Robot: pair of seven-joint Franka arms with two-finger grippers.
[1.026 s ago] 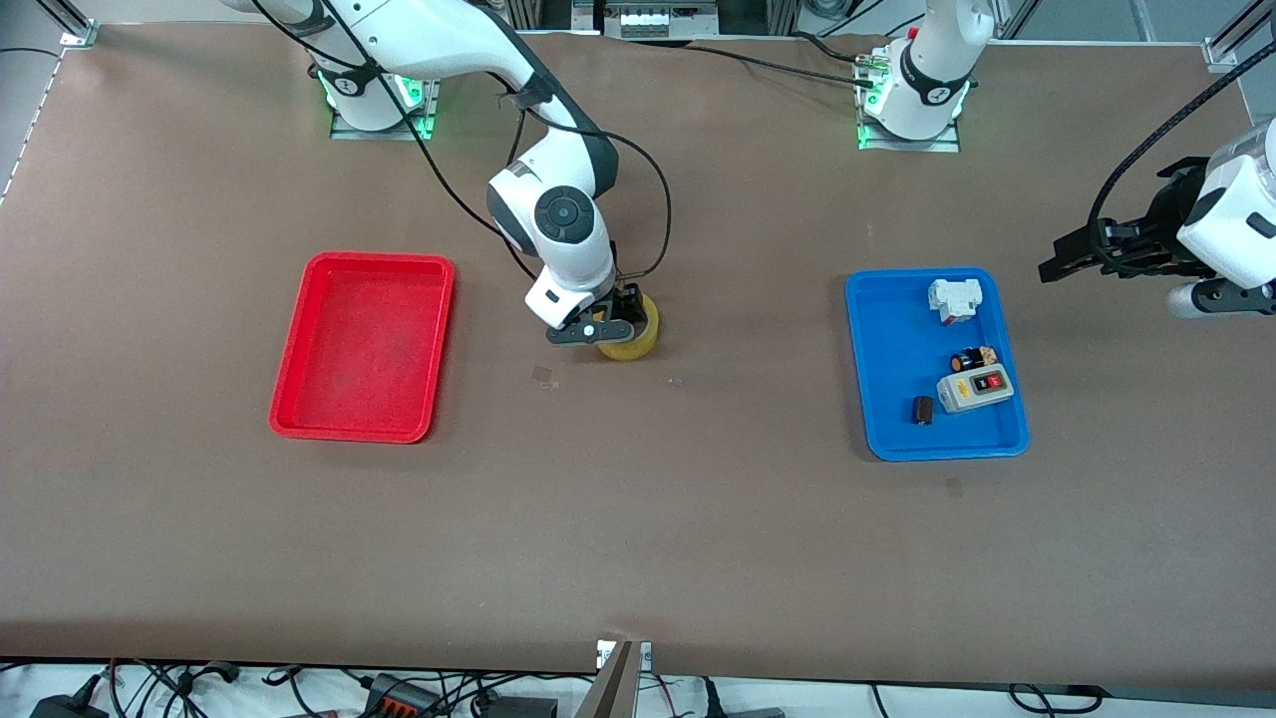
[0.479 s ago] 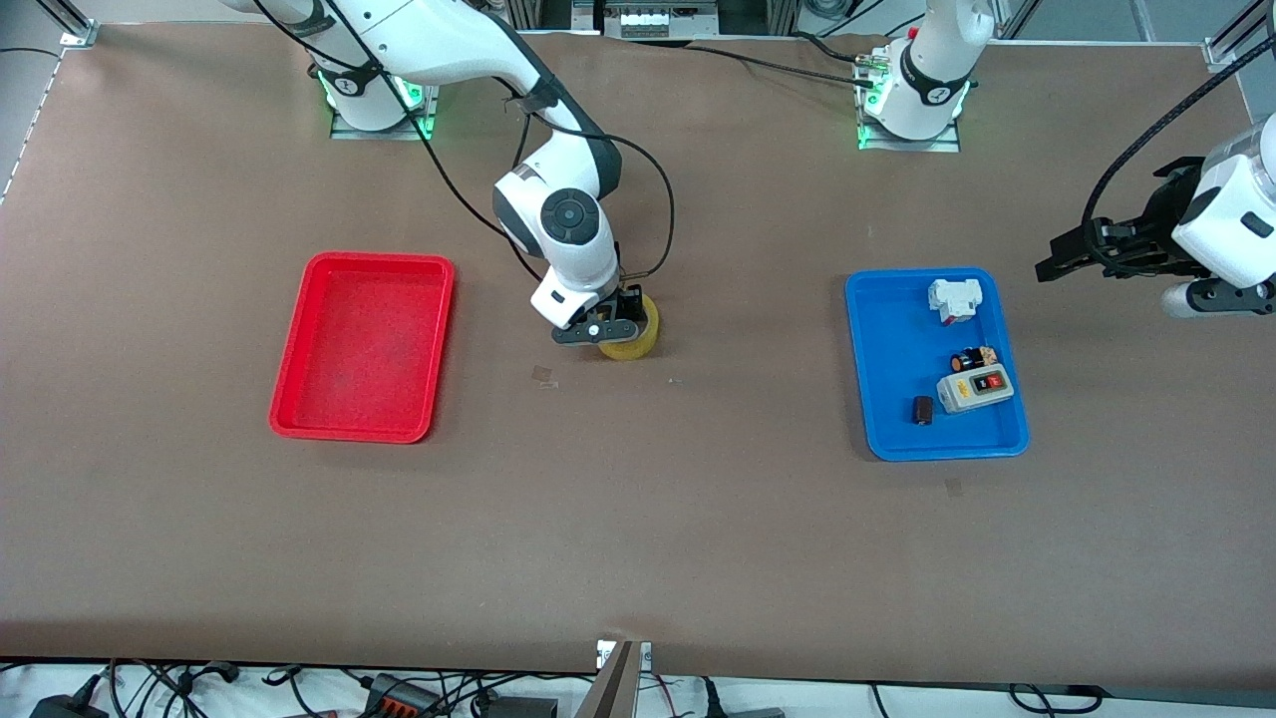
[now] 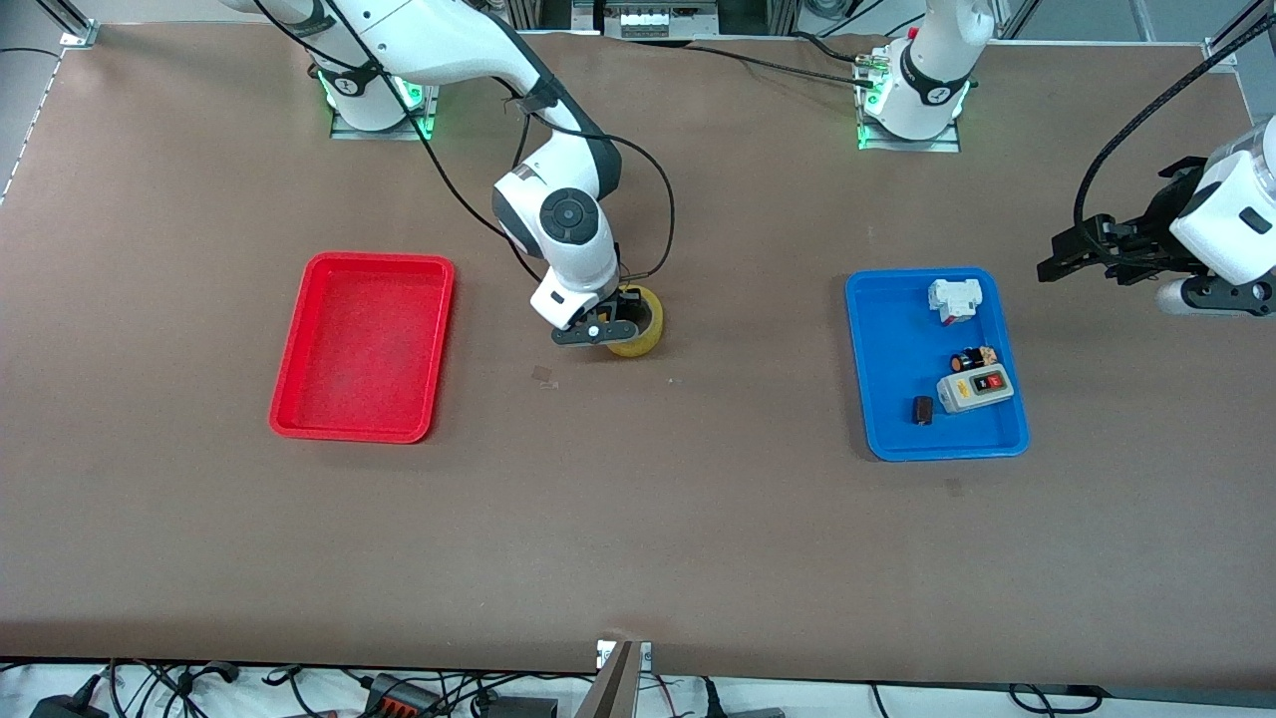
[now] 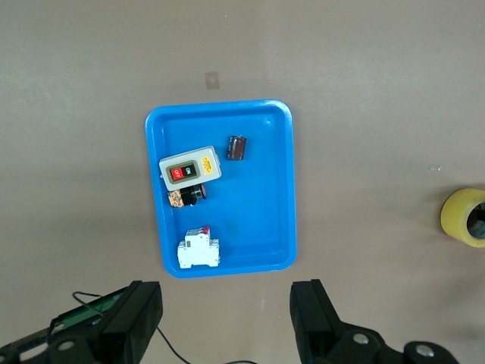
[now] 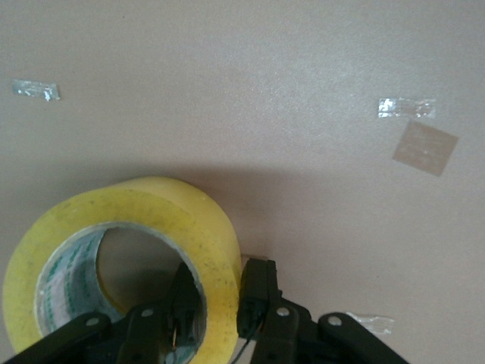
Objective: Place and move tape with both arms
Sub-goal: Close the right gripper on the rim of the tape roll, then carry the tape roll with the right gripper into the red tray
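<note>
Presently: right gripper [image 3: 610, 327] clamped across the tape [image 3: 638, 321] wall.
Tape stands on the table between red tray [image 3: 299, 399] and blue tray [image 3: 867, 429], nearer the red tray. One finger inside the core, one outside; a thin bite could let the roll swing or slip on lifting. Left gripper [image 3: 1072, 259] waits open, past the blue tray.

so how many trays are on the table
2. The red tray lies toward the right arm's end of the table and looks empty. The blue tray lies toward the left arm's end and holds small items, among them a grey switch box. None seems hidden.
</note>
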